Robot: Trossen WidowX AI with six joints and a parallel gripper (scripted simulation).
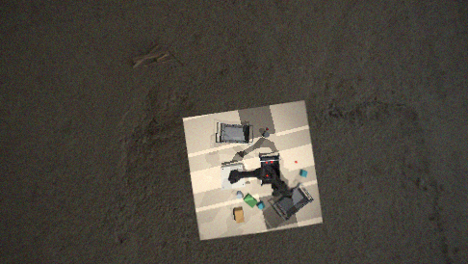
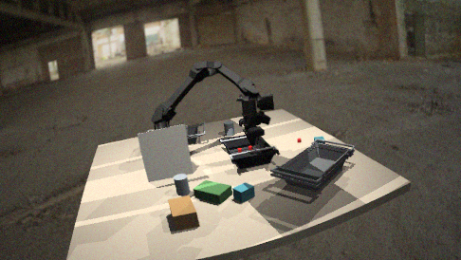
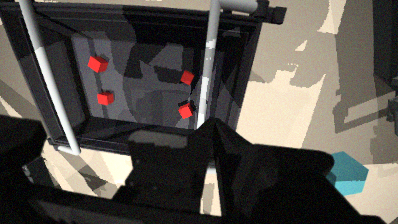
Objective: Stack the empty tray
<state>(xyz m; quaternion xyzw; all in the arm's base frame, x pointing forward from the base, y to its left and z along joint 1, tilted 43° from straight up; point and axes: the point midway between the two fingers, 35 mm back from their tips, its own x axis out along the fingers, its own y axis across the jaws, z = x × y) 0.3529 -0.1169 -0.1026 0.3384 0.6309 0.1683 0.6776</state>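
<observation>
The loaded tray [image 2: 251, 160] [image 3: 150, 10] is black and stands under the arm, with several small red blocks [image 2: 239, 149] [image 3: 97, 64] inside. In the wrist view its left bar [image 3: 50, 75] and right bar [image 3: 210, 55] both lie in across its top. My gripper [image 2: 255, 143] [image 3: 213, 122] is shut over the tray's edge, beside the right bar's end. A finger hides part of that end, and no grip on it shows. An empty dark grey tray [image 1: 293, 201] [image 2: 304, 179] stands apart. Another such tray [image 1: 233, 133] stands on the arm's other side.
A pale upright panel [image 1: 226, 178] [image 2: 166, 154] stands near the arm's base. An orange block [image 2: 182, 209], a green block [image 2: 212, 191], a teal block [image 2: 244, 193] and a grey cylinder [image 2: 181, 184] stand nearby. A red block [image 2: 299, 140] and another teal block [image 1: 303, 173] [image 3: 350, 172] lie outside the loaded tray.
</observation>
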